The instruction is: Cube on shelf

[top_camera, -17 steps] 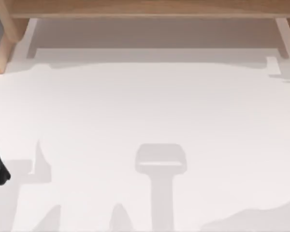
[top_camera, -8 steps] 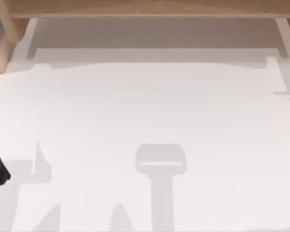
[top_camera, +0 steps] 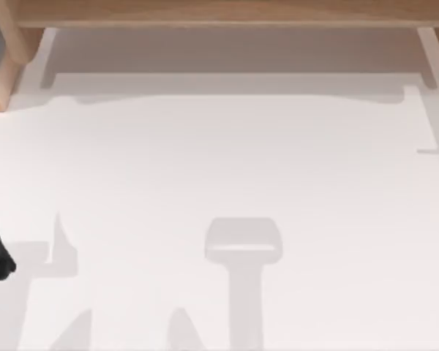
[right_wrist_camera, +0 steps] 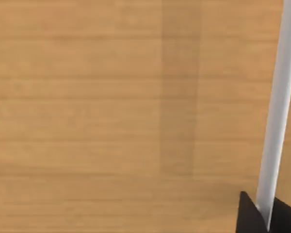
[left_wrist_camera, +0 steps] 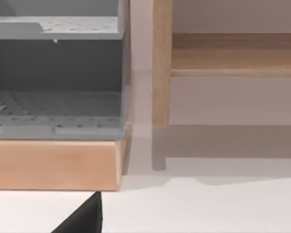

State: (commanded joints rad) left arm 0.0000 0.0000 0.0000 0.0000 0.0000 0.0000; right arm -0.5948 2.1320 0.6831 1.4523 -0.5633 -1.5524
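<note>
Shelf (top_camera: 219,13) is cropped along the table's far edge; neither gripper's fingers' state can be told.

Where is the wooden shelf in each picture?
Top view: the shelf runs along the far edge of the white table.
Left wrist view: its board and a side support stand beside a grey rack.
Right wrist view: wood grain, likely the shelf board.
Shared landmark: the light-brown wood.
</note>
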